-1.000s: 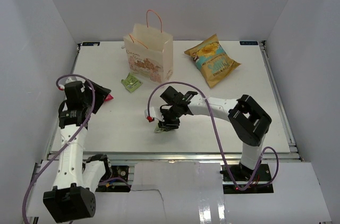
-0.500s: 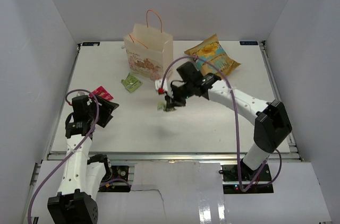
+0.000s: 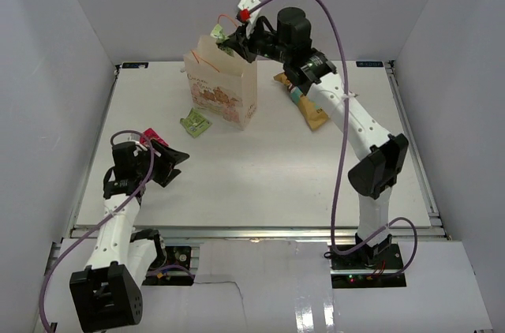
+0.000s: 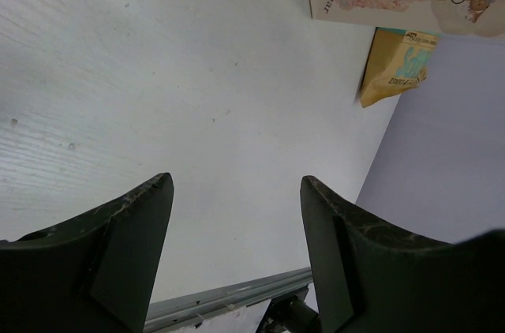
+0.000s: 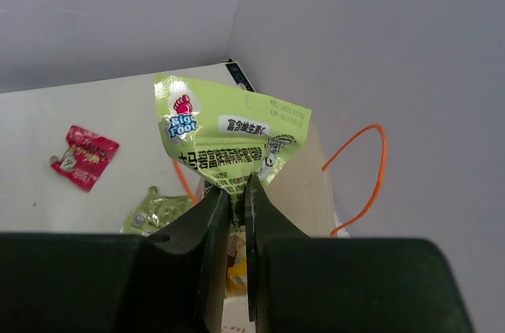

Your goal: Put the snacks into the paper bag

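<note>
Open mouth of paper bag (image 3: pixel 225 88) facing up, orange handles (image 5: pixel 383 167) arching over it, crisp bag (image 3: pixel 312 116) just beside

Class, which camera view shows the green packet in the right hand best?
The right wrist view: the green packet fills the middle, its print visible, pinched by the right hand. The top view shows only a small green scrap above the paper bag. The left wrist view misses it.
</note>
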